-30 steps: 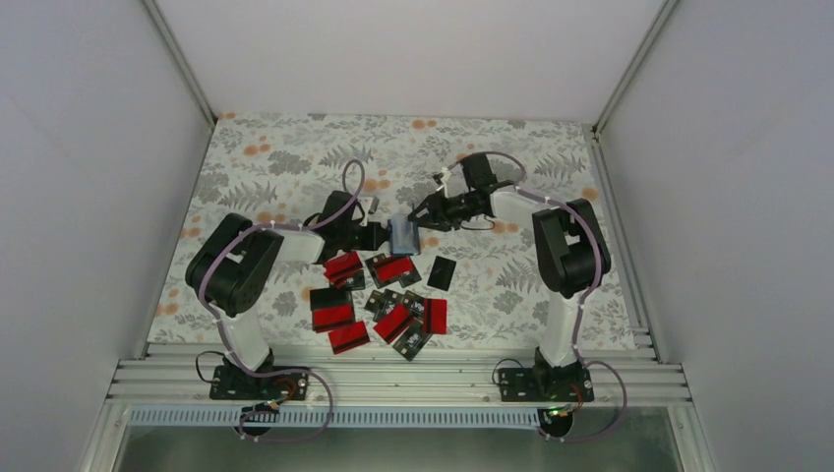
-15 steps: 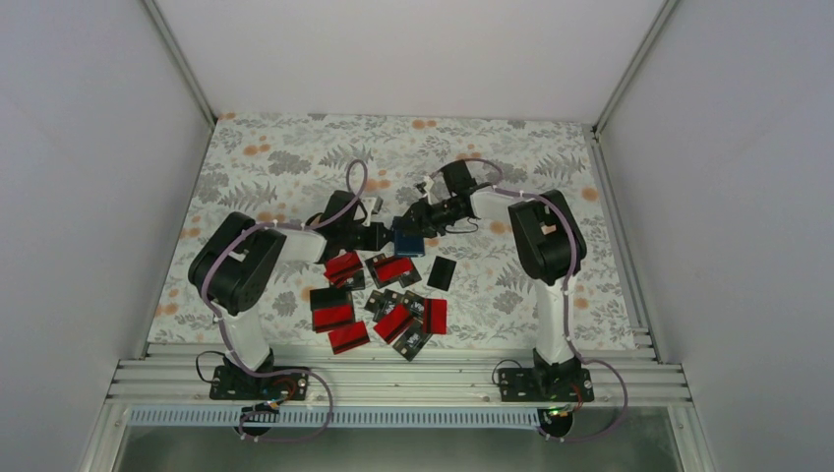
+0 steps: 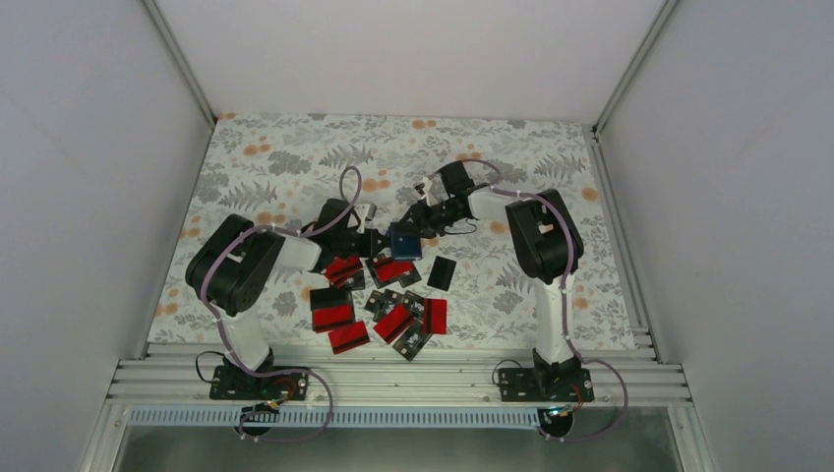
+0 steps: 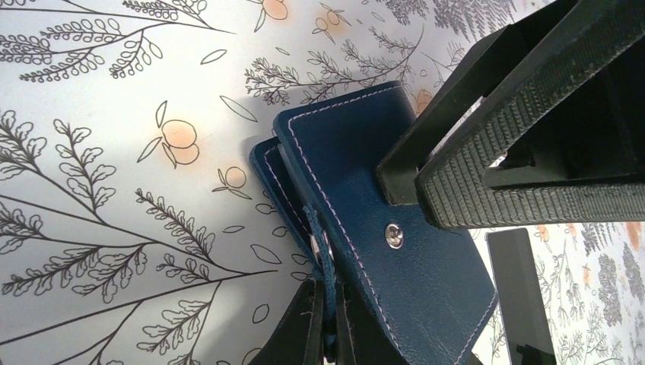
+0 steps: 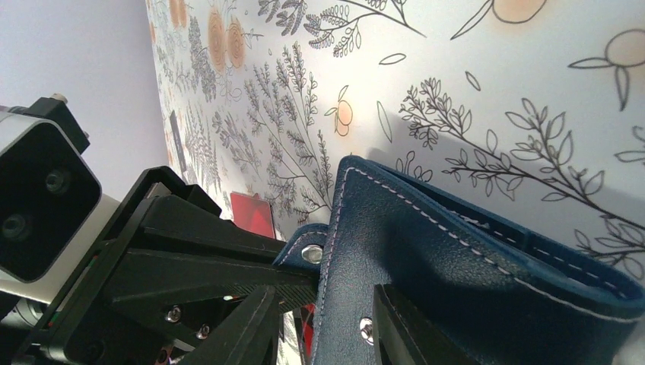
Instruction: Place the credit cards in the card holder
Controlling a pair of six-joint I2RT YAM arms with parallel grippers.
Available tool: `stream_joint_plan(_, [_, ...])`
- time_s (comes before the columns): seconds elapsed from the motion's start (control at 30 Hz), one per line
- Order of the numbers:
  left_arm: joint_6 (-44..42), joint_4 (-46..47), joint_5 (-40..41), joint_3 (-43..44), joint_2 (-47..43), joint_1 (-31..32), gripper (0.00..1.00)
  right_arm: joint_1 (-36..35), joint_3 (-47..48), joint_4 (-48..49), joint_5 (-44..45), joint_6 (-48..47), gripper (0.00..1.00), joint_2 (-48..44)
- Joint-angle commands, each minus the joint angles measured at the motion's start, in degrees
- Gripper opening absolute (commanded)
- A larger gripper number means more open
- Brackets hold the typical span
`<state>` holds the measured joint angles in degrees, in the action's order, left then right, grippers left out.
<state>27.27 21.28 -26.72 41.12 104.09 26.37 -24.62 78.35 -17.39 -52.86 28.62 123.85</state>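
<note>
Close in on the card holder [image 4: 395,289]: matt navy, leather-looking, a fine soft grain, pale thread stitched along every edge. There's the snap [image 4: 393,236], small, round, bright polished metal. Across it lie the right gripper's fingers [image 4: 517,129], matt black plastic with rough, closely ribbed faces. Underneath, the table cover [image 4: 99,137] is a smooth printed sheet with a faint sheen. From the top camera the credit cards [image 3: 332,313] look like smooth flat plastic, and the frame rail [image 3: 393,379] at the near edge is pale grooved metal.
</note>
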Motion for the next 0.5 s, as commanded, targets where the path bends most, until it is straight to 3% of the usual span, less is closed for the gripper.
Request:
stream_joint_plan(0.0, [0.21,6.03,-2.64,-1.24,-1.90,-0.77,0.02,0.19,-1.32,-2.27,5.25,-1.29,0.33,2.05])
stream_joint_plan(0.2, [6.33,11.94,-0.10,-5.05,-3.87,-1.76,0.02,0.22,-1.64,-2.47,5.83,-1.54,0.33,2.25])
stream_joint_plan(0.47, [8.27,13.90,-0.37,-5.34,-2.90,-2.02,0.02,0.19,-1.82,-2.56,6.04,-1.57,0.33,2.10])
